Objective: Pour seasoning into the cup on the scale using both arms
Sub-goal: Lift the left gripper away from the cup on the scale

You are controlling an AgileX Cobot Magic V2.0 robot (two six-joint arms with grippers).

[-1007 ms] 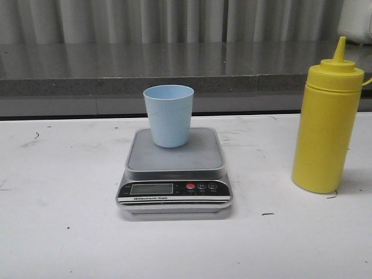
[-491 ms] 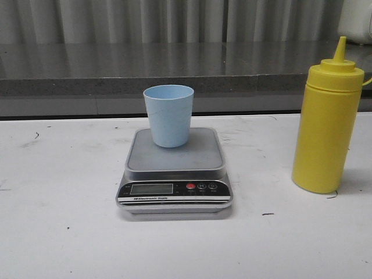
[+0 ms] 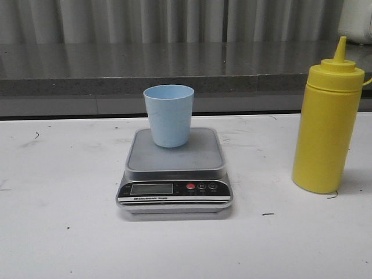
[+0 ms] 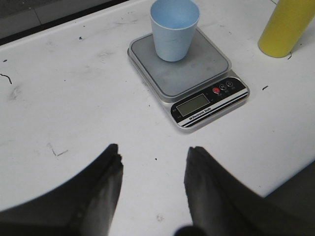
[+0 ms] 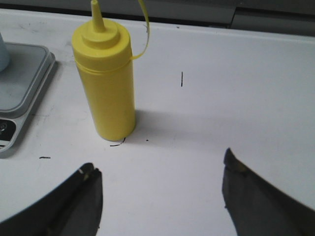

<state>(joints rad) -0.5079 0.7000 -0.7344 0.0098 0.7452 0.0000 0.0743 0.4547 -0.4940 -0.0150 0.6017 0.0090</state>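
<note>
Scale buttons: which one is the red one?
The leftmost of the three, the red button right beside the LCD display on the scale; the other two are dark.

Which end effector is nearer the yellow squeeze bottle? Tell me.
Right. The right end effector hangs open just in front of the seasoning bottle, which stands upright. The left end effector is open before the scale, the bottle beyond it.

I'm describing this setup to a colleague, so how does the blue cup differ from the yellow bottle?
The cup is pale blue, short and open-topped; the seasoning bottle is yellow, roughly twice as tall and ends in a pointed nozzle. The cup stands on the scale, while the bottle stands on the white table to the scale's right. Both are upright, and neither is held.
</note>
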